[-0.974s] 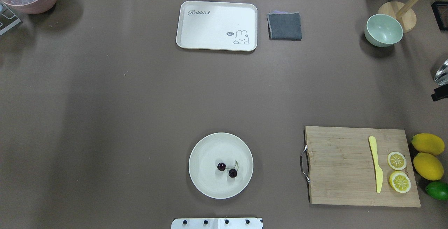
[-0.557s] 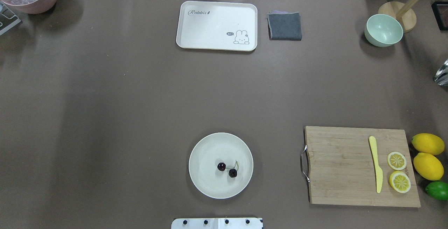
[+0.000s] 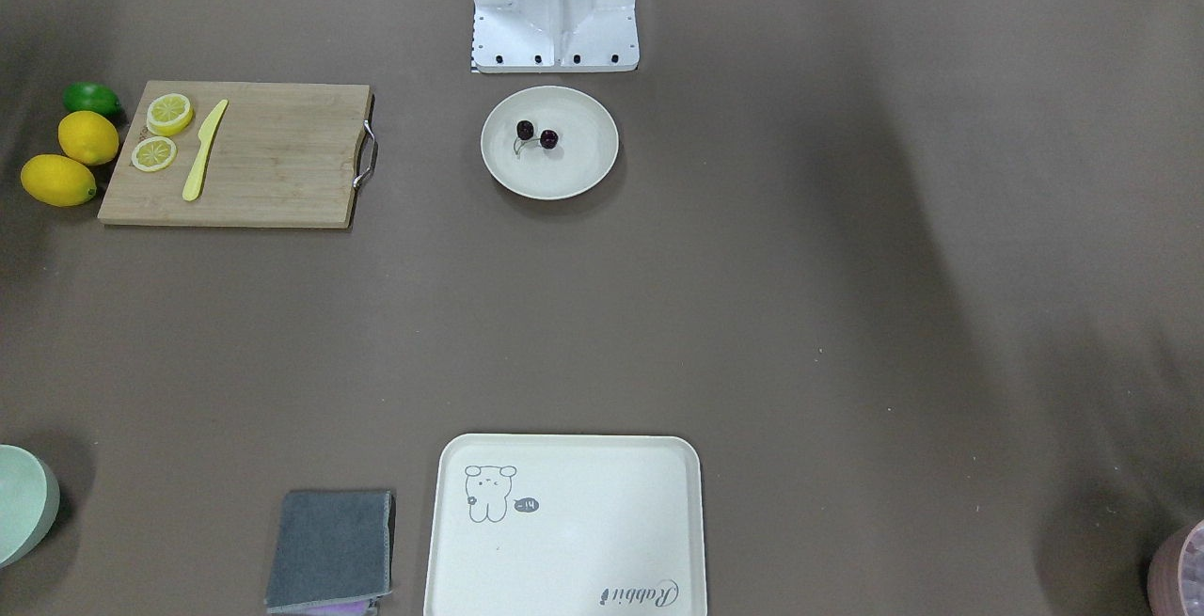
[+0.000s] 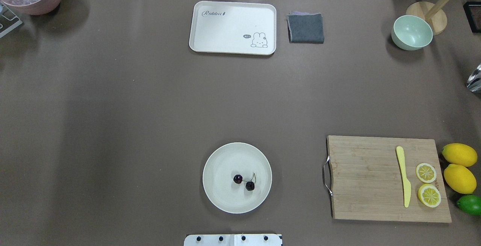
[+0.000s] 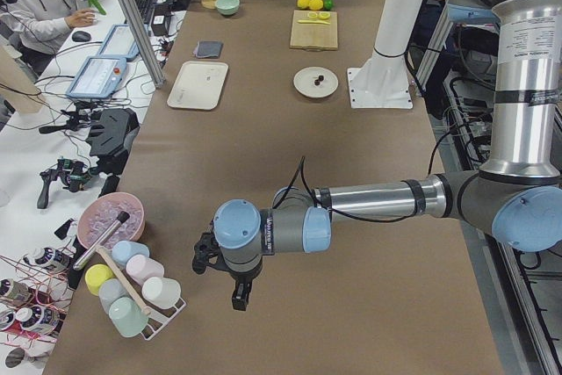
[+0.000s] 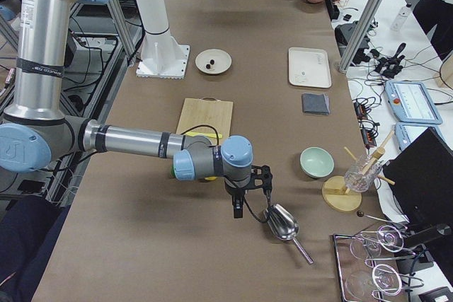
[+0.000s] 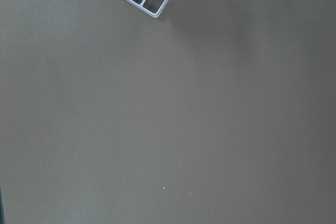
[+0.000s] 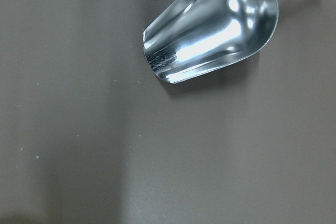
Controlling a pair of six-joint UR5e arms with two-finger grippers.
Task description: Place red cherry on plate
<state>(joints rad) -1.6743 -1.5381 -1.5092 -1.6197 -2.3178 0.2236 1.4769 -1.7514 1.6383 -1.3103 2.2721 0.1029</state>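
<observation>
The red cherry [image 4: 238,179], a pair of dark maroon fruits on joined stems, lies inside the round cream plate [image 4: 225,156] near the robot base. The front-facing view shows the same: the cherry [image 3: 525,130] on the plate [image 3: 564,176]. No gripper is near them. My left gripper [image 5: 237,298] hangs over bare table far out at the left end, beside a cup rack. At the right end, my right gripper [image 6: 237,210] hovers next to a metal scoop. Both show only in the side views, so I cannot tell whether they are open or shut.
A bamboo cutting board [image 4: 364,178] holds a yellow knife [image 4: 404,176] and lemon slices [image 4: 425,172], with lemons [image 4: 459,154] and a lime [image 4: 469,204] beside it. A rabbit tray [image 4: 233,27], grey cloth [image 4: 306,28], green bowl [image 4: 412,32], metal scoop [image 8: 210,24] and pink bowl [image 4: 37,2] ring the table.
A dark part of my right gripper, seen at the overhead view's right edge a second ago, has slid out of that view. The cherry and plate have not moved.
</observation>
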